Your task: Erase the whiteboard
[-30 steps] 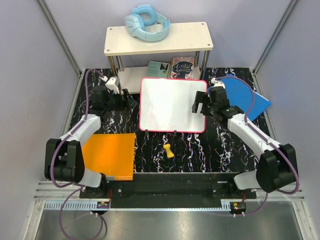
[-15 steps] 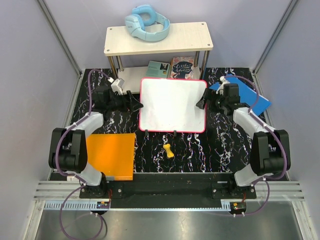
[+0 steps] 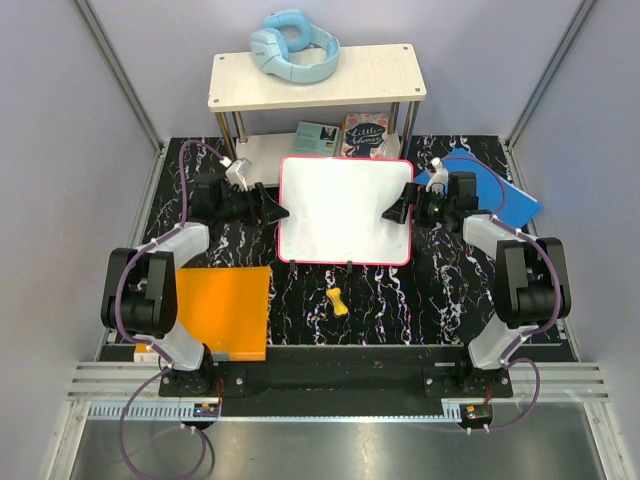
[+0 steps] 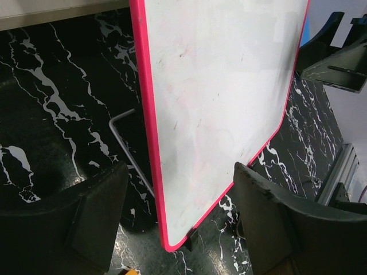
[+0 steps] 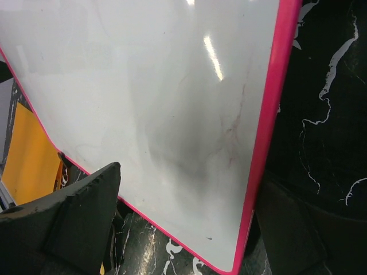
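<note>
The whiteboard (image 3: 345, 210) stands tilted on a small stand in the middle of the black marble table. Its face is white with only faint grey and pink smudges and a red-pink rim. My left gripper (image 3: 275, 212) is open at the board's left edge. In the left wrist view (image 4: 183, 229) its fingers (image 4: 97, 217) straddle the board's lower corner (image 4: 223, 103) without touching it. My right gripper (image 3: 395, 212) is open at the right edge. In the right wrist view (image 5: 189, 229) its fingers (image 5: 74, 212) sit either side of the board's rim (image 5: 160, 114).
An orange sheet (image 3: 220, 308) lies front left, a blue sheet (image 3: 490, 195) back right. A small yellow object (image 3: 340, 302) lies in front of the board. A two-level shelf (image 3: 315, 78) with blue headphones (image 3: 293, 45) and books (image 3: 345, 137) stands behind. A metal stand leg (image 4: 129, 149) shows behind the board.
My left gripper has moved right to the board's left edge. My right arm has folded back and lowered, with its gripper now at the board's right edge.
</note>
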Robot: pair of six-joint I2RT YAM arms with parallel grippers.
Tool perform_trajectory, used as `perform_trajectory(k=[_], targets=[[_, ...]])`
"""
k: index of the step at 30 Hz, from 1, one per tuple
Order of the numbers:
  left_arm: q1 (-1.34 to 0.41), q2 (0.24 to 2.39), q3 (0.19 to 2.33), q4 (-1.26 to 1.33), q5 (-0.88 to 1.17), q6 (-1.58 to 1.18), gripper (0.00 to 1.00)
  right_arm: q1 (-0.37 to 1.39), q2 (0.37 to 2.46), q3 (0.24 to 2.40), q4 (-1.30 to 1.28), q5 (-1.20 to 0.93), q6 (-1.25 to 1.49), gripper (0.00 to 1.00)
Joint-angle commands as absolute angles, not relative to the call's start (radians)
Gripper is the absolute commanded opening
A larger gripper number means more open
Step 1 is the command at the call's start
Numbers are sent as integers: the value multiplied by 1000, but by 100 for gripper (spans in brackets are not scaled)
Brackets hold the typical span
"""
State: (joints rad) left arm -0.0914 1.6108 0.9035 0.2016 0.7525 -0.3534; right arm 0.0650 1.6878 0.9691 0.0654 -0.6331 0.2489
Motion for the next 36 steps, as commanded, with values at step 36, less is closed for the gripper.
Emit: perform_trajectory(k=[36], targets=[[-86,1654,976,169,697,-322,49,327,1698,1088,69,-617,252,99]])
